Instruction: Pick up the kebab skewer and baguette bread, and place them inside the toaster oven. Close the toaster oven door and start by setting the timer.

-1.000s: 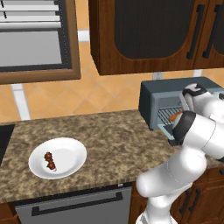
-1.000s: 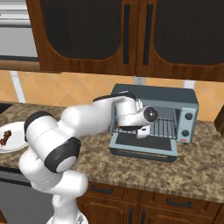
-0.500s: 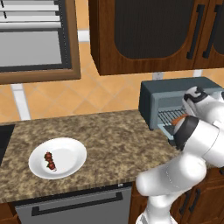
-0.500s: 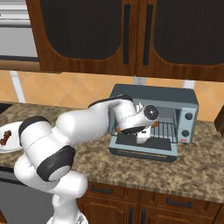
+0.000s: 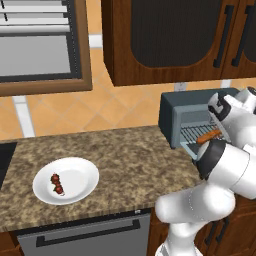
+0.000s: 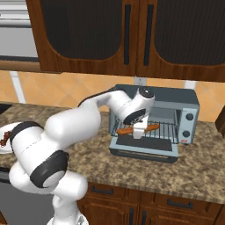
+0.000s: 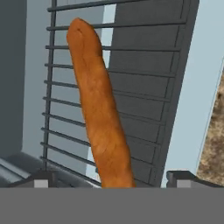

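Even, bright light all round, no glare or blur. A soft shadow sits under the plate [image 5: 67,181]; the cabinet glass above it stays dark.

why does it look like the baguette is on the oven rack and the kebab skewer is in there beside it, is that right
Partly. The baguette bread does lie on the wire rack of the toaster oven, but the kebab skewer is not beside it: the left base view shows it on the white plate on the counter.

No readable text, label, brand, number or sign on anything in view.
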